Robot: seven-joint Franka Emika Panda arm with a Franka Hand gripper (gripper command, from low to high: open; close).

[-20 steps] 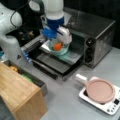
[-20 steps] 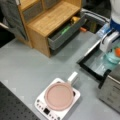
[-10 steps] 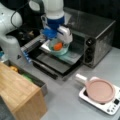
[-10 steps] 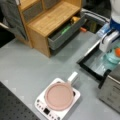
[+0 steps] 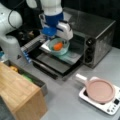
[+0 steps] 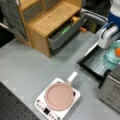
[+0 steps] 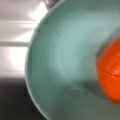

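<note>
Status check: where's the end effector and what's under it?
End effector low at rim of teal bowl. Orange object inside bowl. Bowl on pulled-out tray of silver toaster oven. Nothing in the way.

Almost nothing differs: the gripper (image 5: 51,37) sits at about the same height over the teal bowl (image 5: 58,47) in the frame's upper middle.

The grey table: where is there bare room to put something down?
Bare table lies between the wooden cabinet and the pan on its white cooker. It is crowded at the oven: the pincer sits over the teal bowl on the tray.
</note>
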